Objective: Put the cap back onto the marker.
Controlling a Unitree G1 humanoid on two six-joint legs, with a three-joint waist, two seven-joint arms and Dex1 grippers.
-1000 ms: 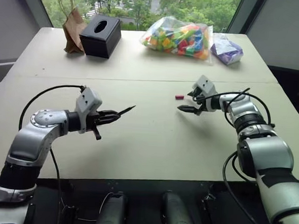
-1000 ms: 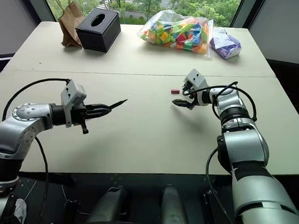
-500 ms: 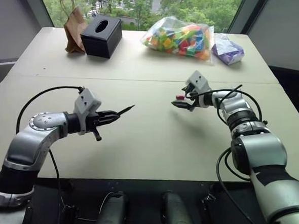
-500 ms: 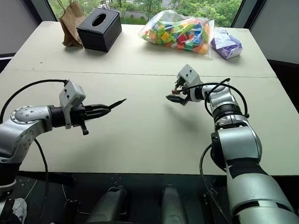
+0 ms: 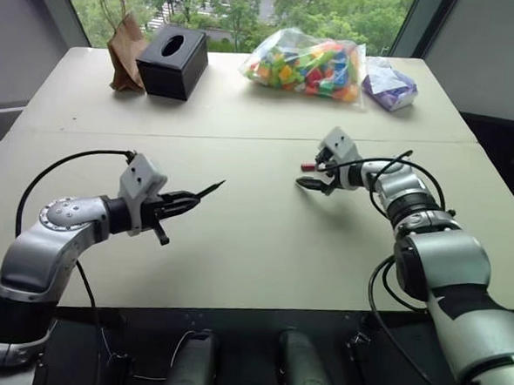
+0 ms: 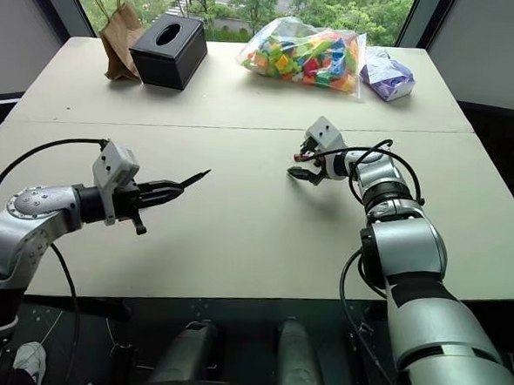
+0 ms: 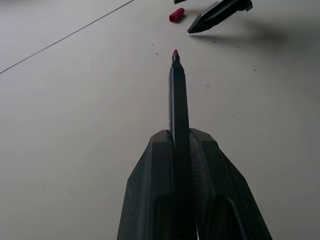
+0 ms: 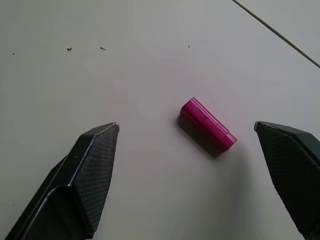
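Observation:
The cap (image 8: 207,125), a tiny red cylinder, lies on its side on the beige table (image 5: 254,245), right of centre. My right gripper (image 5: 309,176) is open and hovers low over the table. Its two black fingers (image 8: 92,165) stand on either side of the cap without touching it. At the left, my left gripper (image 5: 186,202) is shut on the marker (image 7: 178,100). The marker is a thin dark pen, and its bare pointed tip juts forward and to the right, towards the cap (image 7: 176,15). A wide stretch of table separates the tip from the cap.
Along the table's far edge stand a brown paper bag (image 5: 126,49), a black tissue box (image 5: 172,61), a clear bag of colourful blocks (image 5: 308,65) and a purple packet (image 5: 388,83). A seam (image 5: 199,137) crosses the table behind the grippers.

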